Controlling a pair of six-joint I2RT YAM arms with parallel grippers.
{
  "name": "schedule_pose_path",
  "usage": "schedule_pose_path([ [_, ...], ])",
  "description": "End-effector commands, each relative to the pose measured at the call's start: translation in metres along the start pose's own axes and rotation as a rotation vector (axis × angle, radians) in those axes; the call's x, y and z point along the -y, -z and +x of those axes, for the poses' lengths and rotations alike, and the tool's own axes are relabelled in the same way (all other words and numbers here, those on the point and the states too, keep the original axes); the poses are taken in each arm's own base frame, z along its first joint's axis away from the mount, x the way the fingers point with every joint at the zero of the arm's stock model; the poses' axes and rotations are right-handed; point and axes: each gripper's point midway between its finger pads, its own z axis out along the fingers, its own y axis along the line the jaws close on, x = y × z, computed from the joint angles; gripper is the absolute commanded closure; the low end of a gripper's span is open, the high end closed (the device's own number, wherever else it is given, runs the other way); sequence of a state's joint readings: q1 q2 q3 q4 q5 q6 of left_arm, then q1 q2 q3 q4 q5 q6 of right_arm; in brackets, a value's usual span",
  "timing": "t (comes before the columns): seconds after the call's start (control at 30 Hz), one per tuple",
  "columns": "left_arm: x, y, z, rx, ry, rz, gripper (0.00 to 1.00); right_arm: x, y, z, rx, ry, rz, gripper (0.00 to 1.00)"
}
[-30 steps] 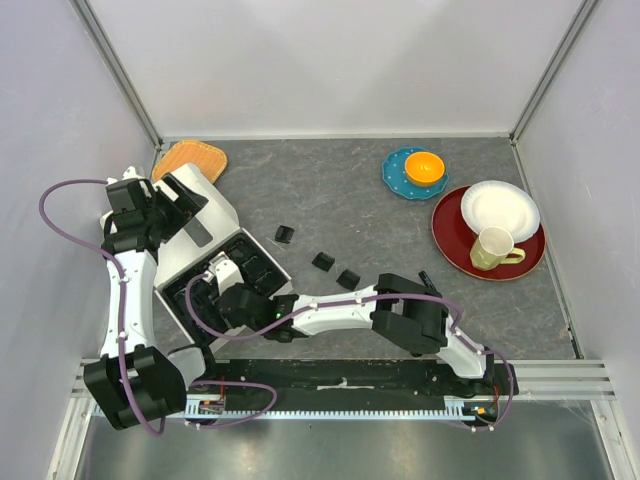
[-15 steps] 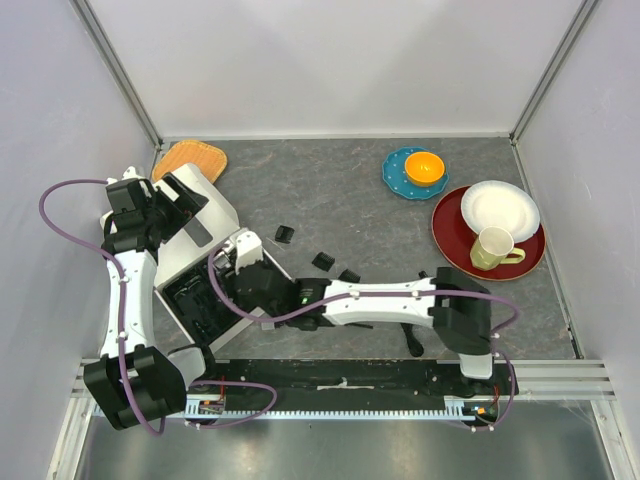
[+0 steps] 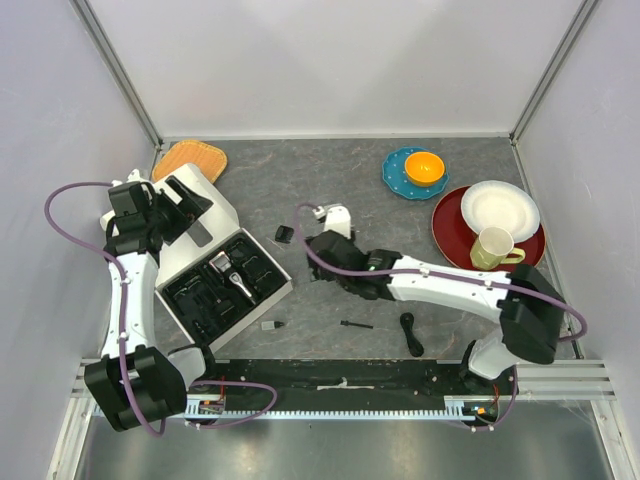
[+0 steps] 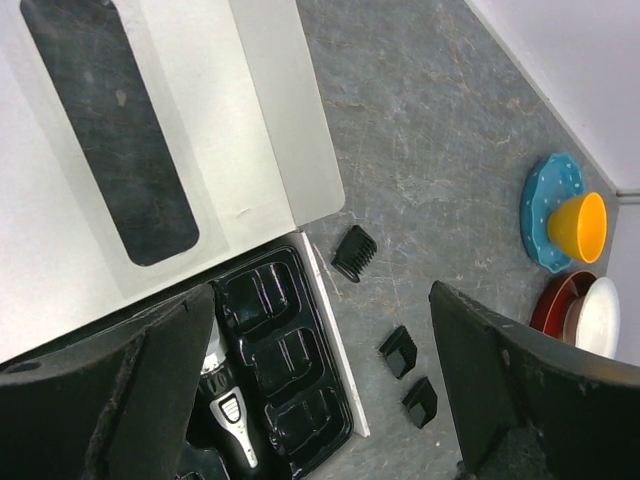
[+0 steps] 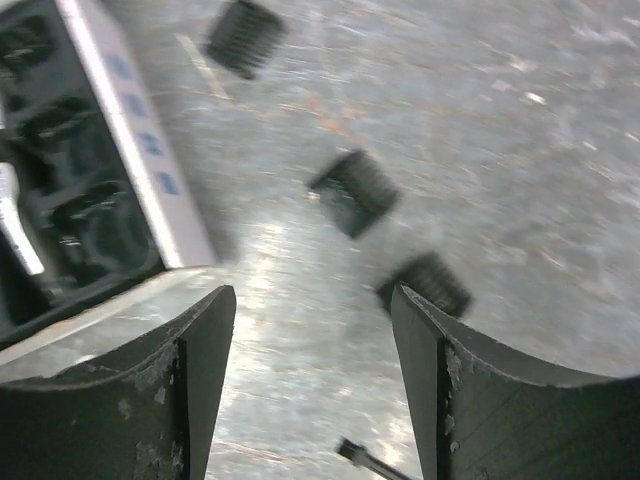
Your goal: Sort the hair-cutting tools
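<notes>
Top external view first: the white box lies open on the left arm's side of the table. The clipper is bedded in its black tray, so the heaviest, smooth-bodied piece looks dealt with. What's left is the small stuff, all on the table to the right of the box and in front of it. The left wrist camera lays it out neatly: the nearest comb guard sits just off the box where lid meets tray. The middle comb guard and the farthest comb guard lie close together a little further out, none touching the box. In front of the box, toward the arm bases, comes a small clear bottle with a black tip, then the thin brush, then the cable, each further from the box. The left gripper hangs above the box with jaws wide and nothing in them. The right gripper hovers low over the guards, fingers spread and empty; its picture is smeared, so I can't tell which guard it's lined up on. Now the handling: those guards should be light, stiff plastic, likely to skate if nudged. I'd pinch across the solid body's flat sides, not the thin teeth. The brush lies flat and skinny, a fiddly mid-shaft pinch. The cable will flop, so take it mid-length.
</notes>
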State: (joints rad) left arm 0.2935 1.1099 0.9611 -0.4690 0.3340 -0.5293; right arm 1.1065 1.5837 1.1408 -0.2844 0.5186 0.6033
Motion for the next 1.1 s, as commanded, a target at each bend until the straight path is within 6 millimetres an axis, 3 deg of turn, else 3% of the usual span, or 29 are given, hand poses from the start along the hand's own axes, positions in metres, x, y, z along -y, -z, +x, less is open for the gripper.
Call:
schedule_pose_path([
  [0.0, 0.018, -0.001, -0.001, -0.01, -0.039, 0.114, 0.06, 0.06, 0.021, 0.017, -0.085, -0.07, 0.145, 0.27],
  [0.23, 0.036, -0.004, 0.012, -0.074, -0.042, 0.243, 0.06, 0.128, 0.038, 0.079, -0.273, -0.048, 0.342, 0.23],
  [0.53, 0.051, -0.006, 0.026, -0.126, -0.067, 0.303, 0.06, 0.161, 0.071, 0.118, -0.351, -0.092, 0.402, 0.21],
  [0.67, 0.052, -0.008, 0.029, -0.141, -0.066, 0.31, 0.06, 0.162, 0.077, 0.119, -0.333, -0.11, 0.368, 0.21],
  [0.8, 0.055, -0.008, 0.033, -0.152, -0.07, 0.318, 0.07, 0.177, 0.079, 0.11, -0.287, -0.148, 0.417, 0.21],
  [1.07, 0.06, -0.007, 0.038, -0.167, -0.095, 0.33, 0.07, 0.225, 0.065, 0.1, -0.282, -0.158, 0.559, 0.21],
])
